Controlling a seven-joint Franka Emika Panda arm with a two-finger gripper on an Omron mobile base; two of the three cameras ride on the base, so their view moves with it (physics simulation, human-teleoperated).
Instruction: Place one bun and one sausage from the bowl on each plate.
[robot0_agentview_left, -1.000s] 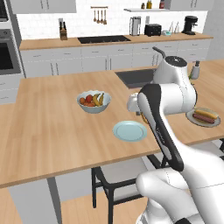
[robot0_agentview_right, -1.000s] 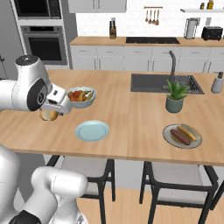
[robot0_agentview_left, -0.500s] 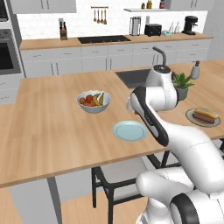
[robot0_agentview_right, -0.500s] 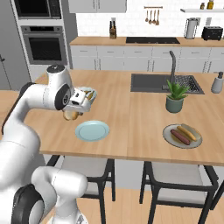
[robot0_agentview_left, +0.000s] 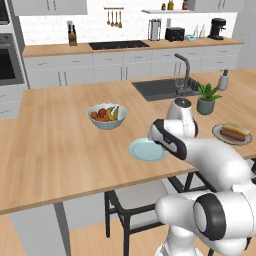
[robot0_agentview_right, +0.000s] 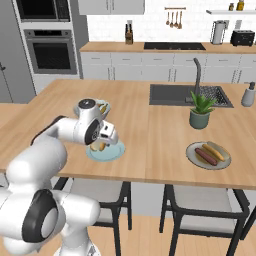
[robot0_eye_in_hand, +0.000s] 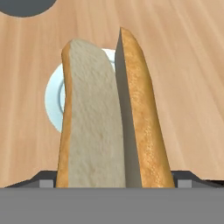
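Tan bun (robot0_eye_in_hand: 109, 118) is sitting right between my fingers, split side facing the hand camera so I can see the pale cut face on one half and the browner crust on the other. My gripper (robot0_agentview_right: 102, 141) is spread pretty wide, but that's because it's pinching the bun across its width. I'm hovering over the light blue plate (robot0_agentview_left: 145, 151), which sits near the front edge of the wooden counter (robot0_agentview_left: 60, 145); in the hand view that plate (robot0_eye_in_hand: 54, 100) peeks out behind the bun. From the right base camera a bit of the bun (robot0_agentview_right: 98, 146) shows under my hand, just above the blue plate (robot0_agentview_right: 114, 152). Further to my right, the beige plate (robot0_agentview_right: 192, 156) already has a bun (robot0_agentview_right: 217, 150) and a sausage (robot0_agentview_right: 206, 156) lying side by side on it. Fruit bowl (robot0_agentview_left: 107, 116) is behind the blue plate, and the potted plant (robot0_agentview_right: 200, 110) stands by the sink (robot0_agentview_right: 172, 95).
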